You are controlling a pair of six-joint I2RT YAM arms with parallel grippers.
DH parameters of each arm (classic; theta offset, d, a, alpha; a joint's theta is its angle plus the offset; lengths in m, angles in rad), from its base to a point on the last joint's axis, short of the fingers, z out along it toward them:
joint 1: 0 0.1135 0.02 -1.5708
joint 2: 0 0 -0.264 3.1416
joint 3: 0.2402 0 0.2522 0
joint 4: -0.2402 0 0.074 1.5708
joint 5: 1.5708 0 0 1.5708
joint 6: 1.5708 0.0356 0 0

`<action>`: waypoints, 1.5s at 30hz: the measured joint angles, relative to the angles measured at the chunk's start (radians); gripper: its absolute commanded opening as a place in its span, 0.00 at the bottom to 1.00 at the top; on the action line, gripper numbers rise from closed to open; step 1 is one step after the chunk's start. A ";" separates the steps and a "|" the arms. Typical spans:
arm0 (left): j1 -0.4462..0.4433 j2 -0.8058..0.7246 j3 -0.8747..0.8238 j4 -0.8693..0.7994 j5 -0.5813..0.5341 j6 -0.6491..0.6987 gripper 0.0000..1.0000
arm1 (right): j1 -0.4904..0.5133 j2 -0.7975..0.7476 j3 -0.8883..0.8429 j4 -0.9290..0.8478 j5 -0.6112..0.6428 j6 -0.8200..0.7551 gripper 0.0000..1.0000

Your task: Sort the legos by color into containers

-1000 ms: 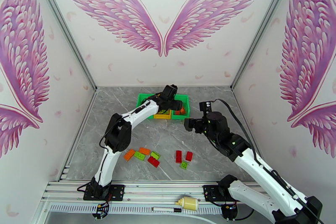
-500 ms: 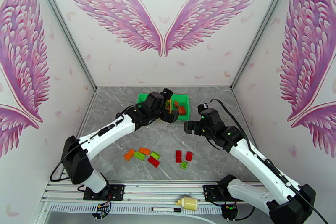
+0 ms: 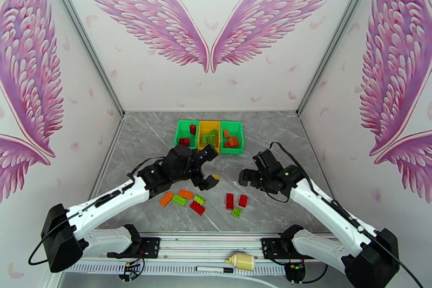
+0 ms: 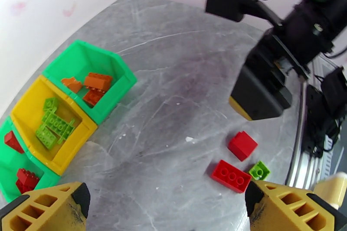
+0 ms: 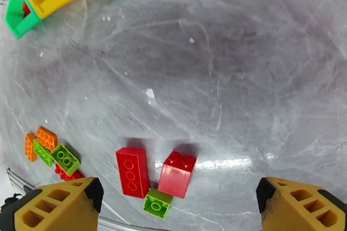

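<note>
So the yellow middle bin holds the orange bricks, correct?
No. The yellow middle bin holds lime green bricks, as the left wrist view shows; the orange bricks lie in the green bin beside it.

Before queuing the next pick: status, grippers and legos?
Left gripper, right gripper open, empty. Eight legos loose on table; reds, limes, oranges in separate containers. No obstruction seen.

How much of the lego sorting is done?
Partly done. Red bricks sit in the left green bin, lime ones in the yellow bin, orange ones in the right green bin. Nothing is in hand: the left gripper and right gripper are open and empty. Eight bricks remain on the table: a cluster of five and a cluster of three.
</note>
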 measured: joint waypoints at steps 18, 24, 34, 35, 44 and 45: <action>0.001 -0.183 -0.167 0.007 0.222 0.274 0.99 | 0.145 0.235 -0.083 0.083 0.005 0.172 0.76; 0.001 -0.212 -0.206 0.017 0.246 0.274 0.99 | 0.146 0.236 -0.134 0.119 0.002 0.213 0.61; 0.001 -0.229 -0.243 0.022 0.247 0.280 0.99 | 0.146 0.237 -0.145 0.145 0.003 0.241 0.43; 0.001 -0.229 -0.245 0.024 0.247 0.278 0.99 | 0.146 0.237 -0.145 0.145 0.004 0.241 0.41; 0.003 -0.281 -0.295 0.076 0.219 0.219 0.99 | 0.146 0.243 -0.132 0.140 0.005 0.220 0.36; 0.003 -0.291 -0.301 0.080 0.211 0.211 0.99 | 0.146 0.248 -0.122 0.137 0.005 0.209 0.36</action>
